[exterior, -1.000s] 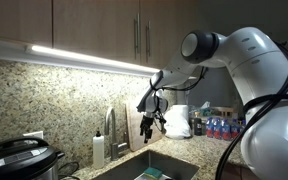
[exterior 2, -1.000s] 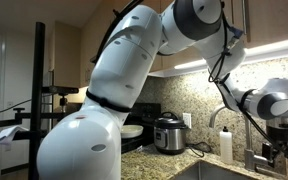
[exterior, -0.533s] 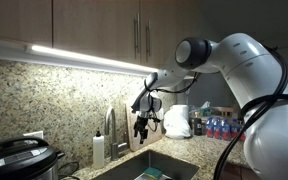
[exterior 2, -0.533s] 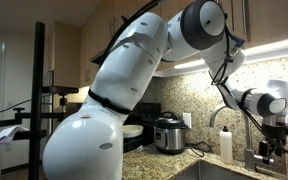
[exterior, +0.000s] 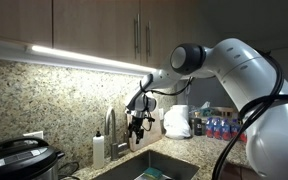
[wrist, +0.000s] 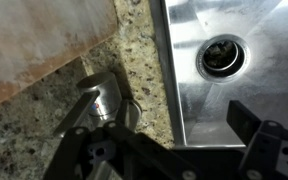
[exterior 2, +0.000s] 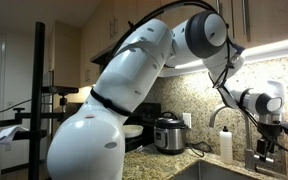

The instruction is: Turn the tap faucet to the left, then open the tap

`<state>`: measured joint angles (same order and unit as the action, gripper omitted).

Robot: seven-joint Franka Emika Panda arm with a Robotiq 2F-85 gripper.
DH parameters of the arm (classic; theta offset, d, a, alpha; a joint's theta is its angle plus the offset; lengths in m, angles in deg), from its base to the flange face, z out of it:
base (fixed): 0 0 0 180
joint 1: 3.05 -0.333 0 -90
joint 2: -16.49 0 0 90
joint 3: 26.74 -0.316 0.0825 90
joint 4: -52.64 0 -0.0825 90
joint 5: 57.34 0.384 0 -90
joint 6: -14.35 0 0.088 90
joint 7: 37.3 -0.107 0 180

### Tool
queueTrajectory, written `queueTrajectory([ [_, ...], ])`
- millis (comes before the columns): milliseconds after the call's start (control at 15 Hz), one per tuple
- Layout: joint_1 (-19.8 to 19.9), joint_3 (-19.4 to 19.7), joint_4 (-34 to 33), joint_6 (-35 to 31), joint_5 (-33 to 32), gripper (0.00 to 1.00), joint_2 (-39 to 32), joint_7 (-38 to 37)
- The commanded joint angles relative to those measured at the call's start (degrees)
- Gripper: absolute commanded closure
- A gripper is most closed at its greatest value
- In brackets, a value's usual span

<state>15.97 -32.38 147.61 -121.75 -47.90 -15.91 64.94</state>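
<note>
Tap faucet (exterior: pixel 111 128): stands on the granite counter behind the sink (wrist: pixel 259 95), between the soap dispenser (exterior: pixel 98 149) and my gripper (exterior: pixel 135 127). Gripper: jaws spread wide and holding nothing, hanging just beside the spout without touching it; it has moved closer to the faucet than a second ago. Labels on the water bottles (exterior: pixel 219 128): too small to read.

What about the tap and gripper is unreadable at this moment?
- Whether the gripper touches the faucet: too dark and small in an exterior view.
</note>
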Motion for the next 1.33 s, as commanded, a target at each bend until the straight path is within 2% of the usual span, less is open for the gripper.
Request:
queueTrajectory([
  [0, -0.95, 0.50, -2.39, 0.29, -0.74, 0.00, -1.65, 3.44],
  [867, -2.95, 0.67, 1.39, -9.14, -1.50, 0.00, -1.00, 2.39],
  [1267, -5.80, 2.20, 2.99, -14.61, -4.24, 0.00, -1.12, -1.65],
])
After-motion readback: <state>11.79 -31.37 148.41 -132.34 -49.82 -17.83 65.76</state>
